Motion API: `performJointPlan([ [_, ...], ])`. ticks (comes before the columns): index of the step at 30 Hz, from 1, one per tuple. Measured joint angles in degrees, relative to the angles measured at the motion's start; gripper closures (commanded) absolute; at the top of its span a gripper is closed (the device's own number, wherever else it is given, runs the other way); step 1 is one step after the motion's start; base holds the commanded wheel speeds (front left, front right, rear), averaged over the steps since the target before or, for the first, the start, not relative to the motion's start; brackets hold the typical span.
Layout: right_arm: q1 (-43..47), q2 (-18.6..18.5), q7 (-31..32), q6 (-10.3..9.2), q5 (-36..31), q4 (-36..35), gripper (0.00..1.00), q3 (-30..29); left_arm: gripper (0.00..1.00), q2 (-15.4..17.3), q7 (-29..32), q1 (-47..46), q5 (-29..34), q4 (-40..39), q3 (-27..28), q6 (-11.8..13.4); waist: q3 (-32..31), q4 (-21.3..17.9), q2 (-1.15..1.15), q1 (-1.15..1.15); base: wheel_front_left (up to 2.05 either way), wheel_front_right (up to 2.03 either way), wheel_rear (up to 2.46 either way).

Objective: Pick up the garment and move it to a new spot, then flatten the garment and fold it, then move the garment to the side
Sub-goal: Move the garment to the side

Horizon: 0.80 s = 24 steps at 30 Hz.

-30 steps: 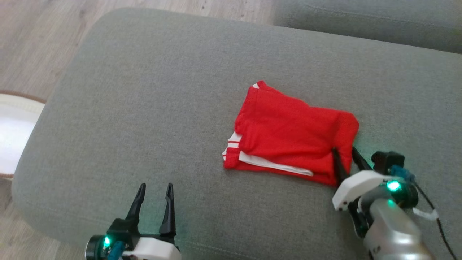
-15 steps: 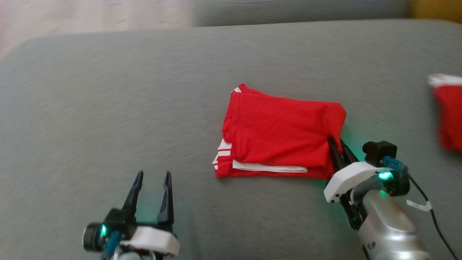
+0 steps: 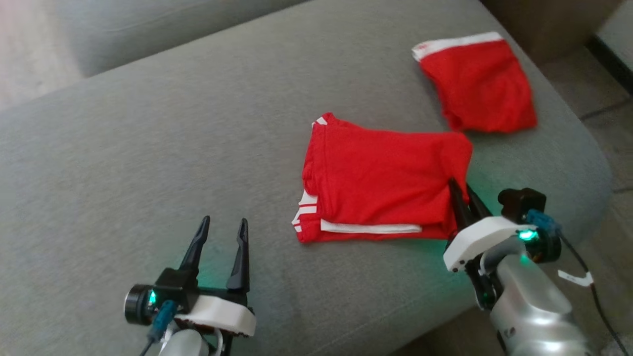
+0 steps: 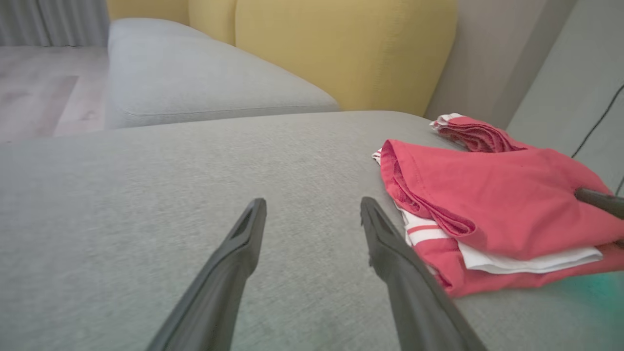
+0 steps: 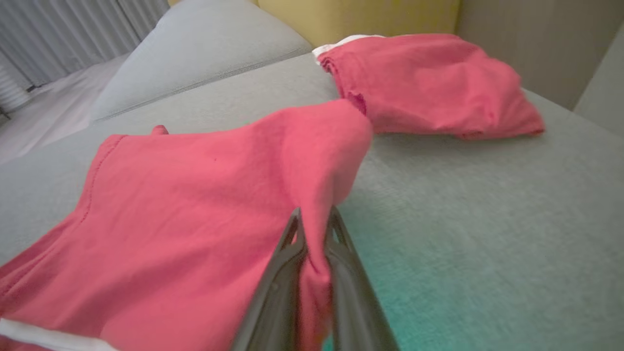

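Observation:
The garment (image 3: 381, 180) is red with white stripes, folded into a rectangle in the middle of the grey sofa cushion (image 3: 148, 148). My right gripper (image 3: 460, 189) is shut on its near right corner; the right wrist view shows red cloth (image 5: 195, 204) pinched between the two dark fingers (image 5: 287, 278) of the right gripper (image 5: 314, 217). My left gripper (image 3: 223, 223) is open near the cushion's front edge, left of the garment, with nothing between its fingers. From the left wrist, the garment (image 4: 492, 204) lies to the right of the left gripper (image 4: 312, 202).
A second folded red garment (image 3: 477, 84) lies at the cushion's far right, just beyond the held one, also seen from the right wrist (image 5: 434, 87). Yellow back cushions (image 4: 341, 48) stand behind. The cushion's right edge drops to the floor (image 3: 608, 113).
My right gripper has closed on the garment's corner. The head camera has swung right, bringing the second red garment into view. The left gripper stays open.

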Motion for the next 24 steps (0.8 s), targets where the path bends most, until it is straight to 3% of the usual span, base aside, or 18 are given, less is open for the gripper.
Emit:
performJointPlan([
  [4, -1.79, -0.02, 0.0, 0.0, -2.81, -0.22, 1.0, -1.91, 0.0, -0.03, 0.0, -0.31, 0.41, 0.65, -0.44, -0.53, 1.77, -1.54, 0.0, 0.01, 0.0, 0.0, 0.0],
  [8, -8.93, -1.21, 0.0, 0.0, -8.13, -0.13, 1.0, -5.87, 0.0, -0.03, 0.0, -0.94, 1.27, 1.47, -0.14, -0.71, 3.0, 0.03, 0.0, 0.0, 0.0, 0.0, 0.0],
  [12, -18.73, -8.86, 0.09, 0.0, -15.63, 2.9, 1.0, -13.49, 0.0, -0.03, -0.01, -0.98, 2.38, 1.64, 0.98, -1.41, 4.5, 3.08, 0.0, 0.0, 0.0, 0.0, 0.0],
  [18, -22.08, -17.49, 2.08, 0.0, -25.76, 6.69, 1.0, -28.16, 0.0, -0.03, 0.0, -2.53, 2.55, 1.66, 1.22, -1.48, 6.4, 7.49, 0.0, 0.0, 0.0, 0.0, 0.0],
  [19, -22.25, -17.94, 2.11, 0.0, -28.13, 6.54, 0.31, -30.74, 0.0, -0.03, 0.0, -2.8, 2.53, 1.66, 1.27, -1.43, 6.74, 8.12, 0.0, 0.01, 0.0, 0.0, 0.0],
  [20, -22.27, -17.86, 2.68, 0.0, -32.53, 5.42, 0.0, -36.66, 0.0, -0.04, -0.01, -3.28, 2.48, 1.62, 1.3, -0.87, 7.32, 9.33, 0.0, 0.01, 0.0, 0.0, 0.0],
  [24, -22.32, -14.36, 1.07, 0.0, -37.6, 2.2, 0.0, -41.92, 0.0, -0.04, 0.0, -3.32, 1.92, 1.59, 1.35, 0.07, 7.83, 10.85, 0.0, 0.01, 0.0, 0.0, 0.0],
])
